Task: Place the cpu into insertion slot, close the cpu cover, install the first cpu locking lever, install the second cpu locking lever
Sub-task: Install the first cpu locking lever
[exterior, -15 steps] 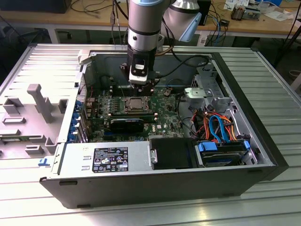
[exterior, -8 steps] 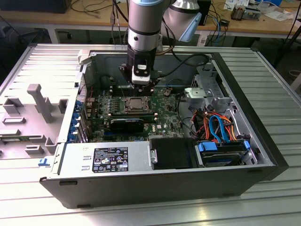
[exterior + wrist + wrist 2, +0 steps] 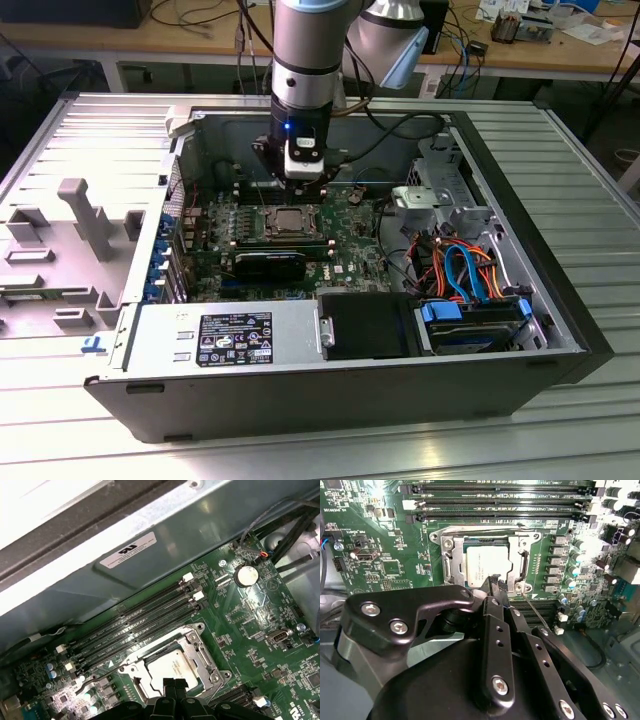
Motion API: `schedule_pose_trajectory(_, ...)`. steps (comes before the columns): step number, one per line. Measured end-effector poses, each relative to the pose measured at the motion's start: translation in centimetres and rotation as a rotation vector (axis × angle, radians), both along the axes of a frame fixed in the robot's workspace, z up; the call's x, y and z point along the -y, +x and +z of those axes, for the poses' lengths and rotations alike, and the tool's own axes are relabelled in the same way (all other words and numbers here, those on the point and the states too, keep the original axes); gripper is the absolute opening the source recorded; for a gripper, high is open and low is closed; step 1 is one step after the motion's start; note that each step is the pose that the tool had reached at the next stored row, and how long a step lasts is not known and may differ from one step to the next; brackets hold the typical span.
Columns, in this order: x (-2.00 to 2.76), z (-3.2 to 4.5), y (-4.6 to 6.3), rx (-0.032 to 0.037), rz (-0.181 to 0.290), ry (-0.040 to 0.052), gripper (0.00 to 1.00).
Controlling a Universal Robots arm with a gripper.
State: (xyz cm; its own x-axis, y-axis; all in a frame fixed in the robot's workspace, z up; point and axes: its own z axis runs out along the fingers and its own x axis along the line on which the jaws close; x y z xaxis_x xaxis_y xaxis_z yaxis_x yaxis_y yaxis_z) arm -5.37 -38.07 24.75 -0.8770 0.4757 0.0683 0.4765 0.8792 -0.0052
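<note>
Gripper (image 3: 496, 582) links sit closest to you in the second wrist view; read its fingers (image 3: 501, 586) as pressed together, nothing between them. Just beyond the fingertips the cpu (image 3: 485, 564) lies flat in the insertion slot (image 3: 446, 562), the cpu cover (image 3: 524, 555) framing it.

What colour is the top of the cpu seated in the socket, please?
Dull silver-grey; the cpu shows best in the second wrist view.

Ribbed metal table (image 3: 585, 180), cluttered wooden workbench (image 3: 90, 40) behind
</note>
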Motion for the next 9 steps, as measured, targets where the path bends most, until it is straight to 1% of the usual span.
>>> schedule_pose_trajectory(9, 0.0, 0.0, 0.0, 0.0, 0.045, 0.0, 0.11)
